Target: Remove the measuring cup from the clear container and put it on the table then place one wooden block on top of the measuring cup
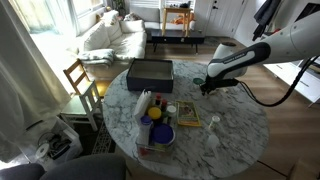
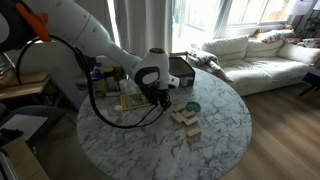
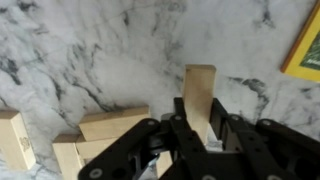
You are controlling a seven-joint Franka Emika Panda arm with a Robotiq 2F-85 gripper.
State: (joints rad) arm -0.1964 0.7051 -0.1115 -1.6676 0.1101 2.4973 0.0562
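My gripper (image 3: pixel 198 128) is shut on a pale wooden block (image 3: pixel 198 92), which stands up between the fingers over the marble table (image 3: pixel 90 50). Several more wooden blocks (image 3: pixel 100 128) lie just to its left; they also show in an exterior view (image 2: pixel 185 120). In both exterior views the gripper (image 1: pixel 207 88) (image 2: pixel 160 98) hangs low over the table's middle. A small pale round measuring cup (image 2: pixel 192 106) stands on the table, a short way from the gripper and apart from it. The clear container (image 1: pixel 155 128) sits near the table's edge with blue and yellow items inside.
A dark grey rectangular box (image 1: pixel 150 72) stands at the far side of the table. A yellow flat book (image 1: pixel 187 116) lies near the gripper, and its corner shows in the wrist view (image 3: pixel 305 45). A wooden chair (image 1: pixel 80 80) and a sofa (image 1: pixel 110 35) stand beyond the table.
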